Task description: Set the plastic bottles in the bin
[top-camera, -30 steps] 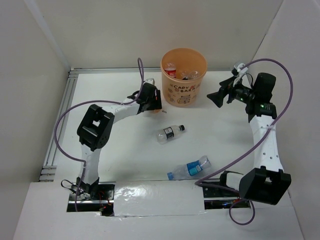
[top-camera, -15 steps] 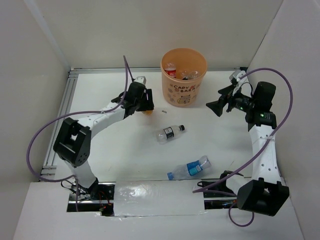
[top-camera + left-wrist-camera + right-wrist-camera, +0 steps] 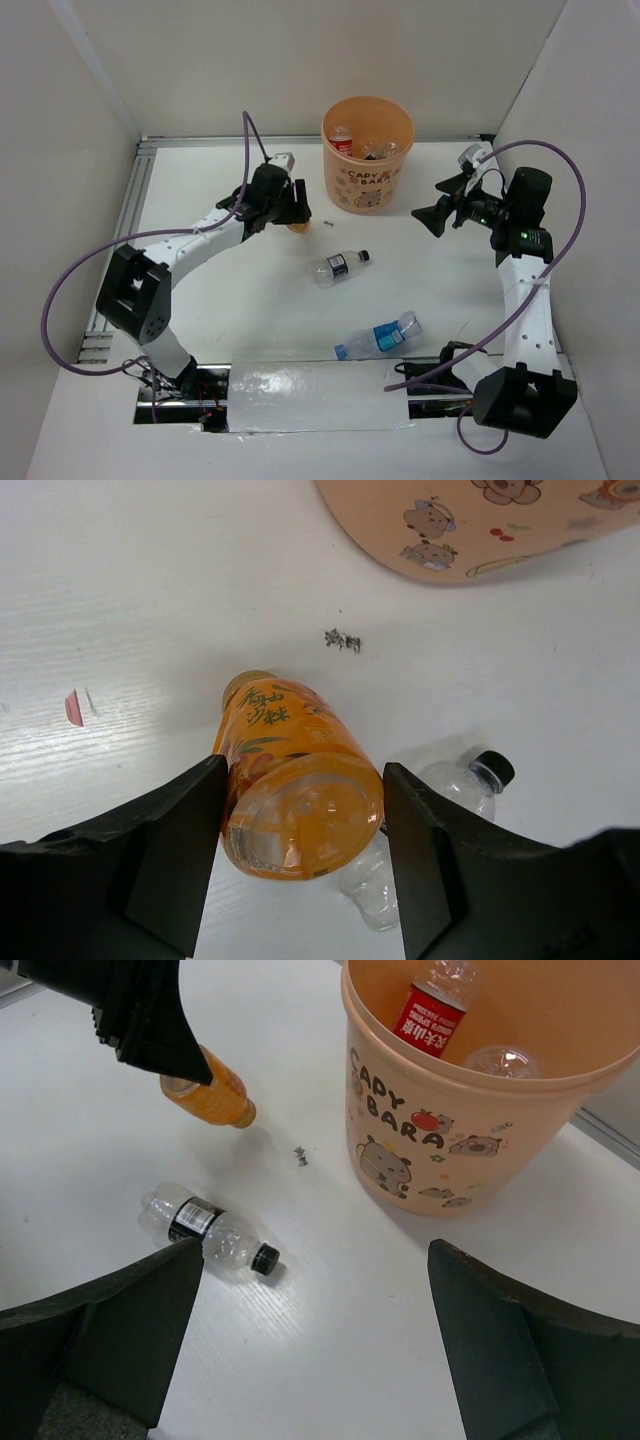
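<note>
Blue-labelled bottle (image 3: 378,336) lies nearest, well in front of bin (image 3: 367,190). Black-capped bottle (image 3: 338,266) lies closer to bin. Left gripper (image 3: 303,780) clamped on stubby orange bottle (image 3: 285,730), just left of bin. Right gripper (image 3: 315,1250) right of bin, fingers wide apart, holding nothing. Red-labelled bottle (image 3: 432,1012) inside bin.

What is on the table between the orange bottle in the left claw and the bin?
Only a small dark scrap lies between the orange bottle and the bin; the left wrist view shows it.
</note>
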Available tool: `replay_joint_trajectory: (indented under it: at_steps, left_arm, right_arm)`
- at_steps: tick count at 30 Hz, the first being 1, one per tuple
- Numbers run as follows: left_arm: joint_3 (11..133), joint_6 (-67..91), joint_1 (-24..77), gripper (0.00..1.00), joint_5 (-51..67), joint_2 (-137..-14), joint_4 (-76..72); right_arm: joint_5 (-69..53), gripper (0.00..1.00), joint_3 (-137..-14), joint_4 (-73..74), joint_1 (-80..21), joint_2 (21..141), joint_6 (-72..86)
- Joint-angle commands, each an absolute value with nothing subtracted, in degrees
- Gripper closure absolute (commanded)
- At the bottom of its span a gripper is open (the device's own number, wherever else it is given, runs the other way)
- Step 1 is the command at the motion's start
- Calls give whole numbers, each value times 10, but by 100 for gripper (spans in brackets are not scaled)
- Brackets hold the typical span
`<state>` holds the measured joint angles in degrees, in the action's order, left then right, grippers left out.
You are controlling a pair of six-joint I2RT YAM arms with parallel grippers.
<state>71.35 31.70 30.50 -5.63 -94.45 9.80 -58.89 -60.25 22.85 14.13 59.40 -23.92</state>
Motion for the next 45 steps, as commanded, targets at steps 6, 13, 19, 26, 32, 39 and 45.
replay_joint_trajectory:
  at_steps: [6,13,19,26,32,39,45]
  left_arm:
    - [862,300,315,100,3,-888,120]
    - [1005,335,315,100,155,-921,100]
    - [1144,410,315,100,234,-1020,32]
    - [1280,388,320,100,129,-1168,90]
    - [1284,380,315,50,80,-1218,91]
    - [1341,380,315,0,113,-1222,94]
    - [1204,276,350,0,70,-1051,94]
  right_arm:
    - [-592,0,-589,245,145,581,-259]
    - [-591,8,-557,291,145,576,-328]
    - [-591,13,-552,326,145,570,-374]
    - [-573,0,-547,331,145,548,-374]
    - [-566,0,-564,394,145,561,-401]
    - [-648,8,-518,525,145,578,-663]
    - [-617,10,-474,711,130,588,-1059]
